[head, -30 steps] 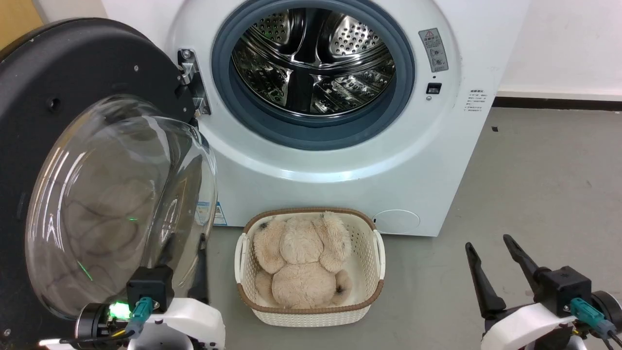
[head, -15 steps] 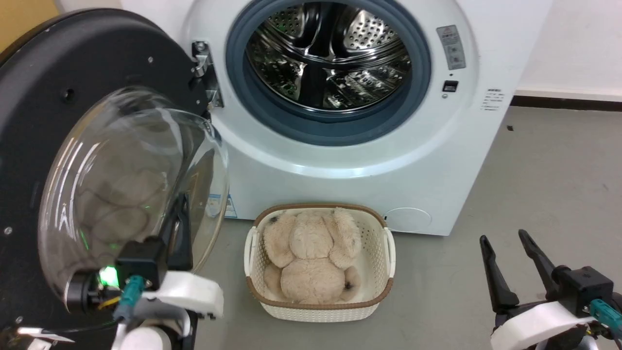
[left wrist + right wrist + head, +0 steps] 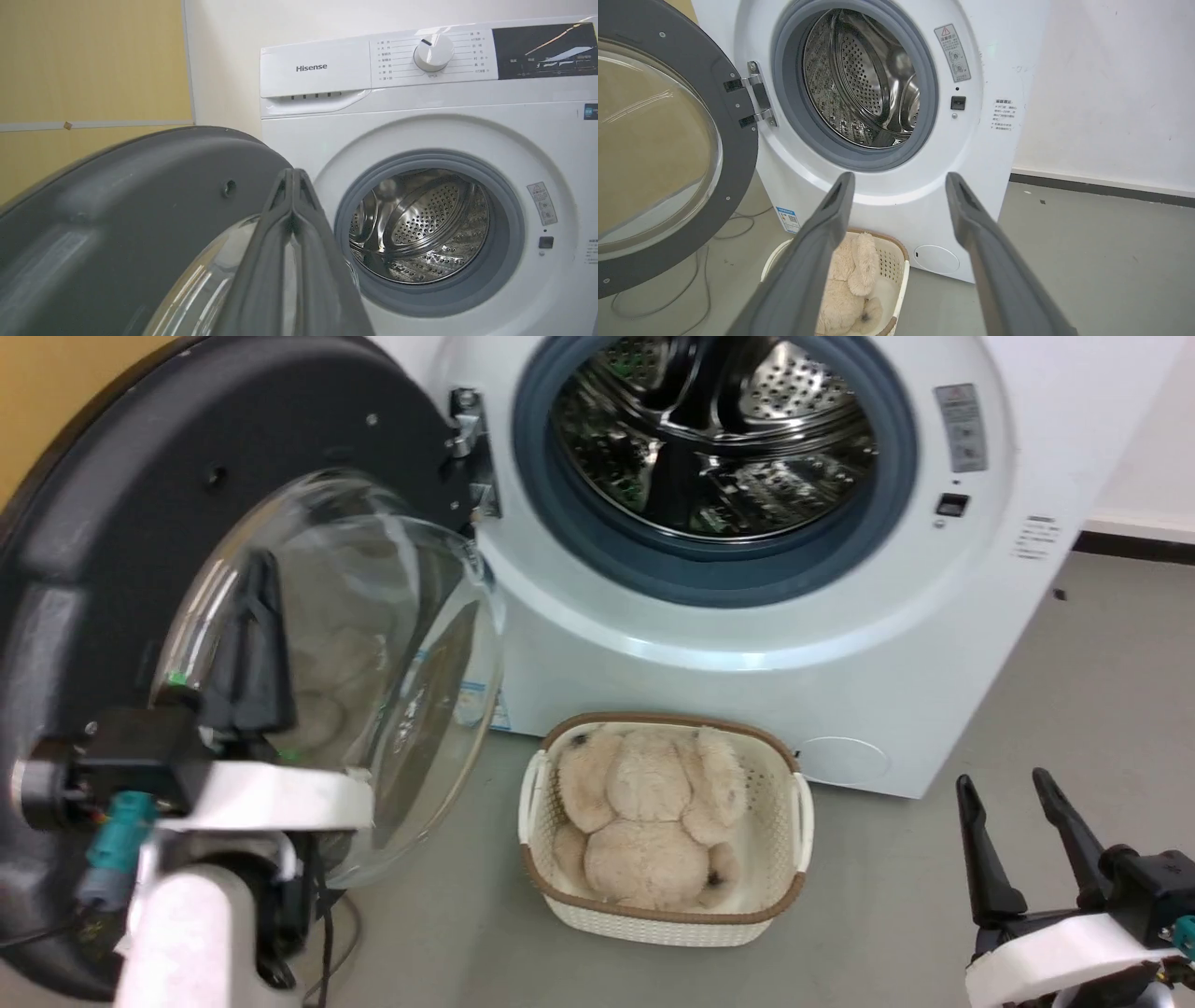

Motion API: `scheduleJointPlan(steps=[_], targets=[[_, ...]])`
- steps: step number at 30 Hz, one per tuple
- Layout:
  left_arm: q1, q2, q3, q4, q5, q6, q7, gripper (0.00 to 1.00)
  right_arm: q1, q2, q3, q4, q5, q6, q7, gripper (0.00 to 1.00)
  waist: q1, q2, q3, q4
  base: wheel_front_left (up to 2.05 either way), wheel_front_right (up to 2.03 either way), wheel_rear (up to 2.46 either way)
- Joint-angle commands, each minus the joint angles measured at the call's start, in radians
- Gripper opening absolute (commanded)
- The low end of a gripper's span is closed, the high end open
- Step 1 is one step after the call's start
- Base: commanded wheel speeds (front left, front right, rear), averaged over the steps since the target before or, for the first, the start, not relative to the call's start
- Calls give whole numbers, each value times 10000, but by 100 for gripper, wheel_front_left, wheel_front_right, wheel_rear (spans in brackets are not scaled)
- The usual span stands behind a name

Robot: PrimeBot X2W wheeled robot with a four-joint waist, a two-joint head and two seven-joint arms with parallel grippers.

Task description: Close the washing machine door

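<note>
Door (image 3: 112,523) open; L fingers (image 3: 252,644) (together) near it.

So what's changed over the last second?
The head camera swung left. The shut left gripper rose up in front of the bulging glass of the round black-rimmed washing machine door; contact unclear. Unchanged: door wide open, right gripper open and low, cream wicker-look basket.

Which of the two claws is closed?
The left claw, by the washing machine door: its fingers meet, whereas the right claw holds them apart.
</note>
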Motion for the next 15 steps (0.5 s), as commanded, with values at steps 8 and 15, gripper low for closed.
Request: scheduleJointPlan(steps=[8, 15], targets=[[-995, 67, 1083, -477, -932, -424, -253, 0, -93, 23, -268, -92, 328, 3, -279, 100, 0, 0, 120, 723, 0, 0, 0], [-1335, 325, 2511, -276, -2283, -537, -246, 0, -99, 26, -395, -141, 552, 4, -447, 100, 0, 0, 227, 1228, 0, 0, 0]])
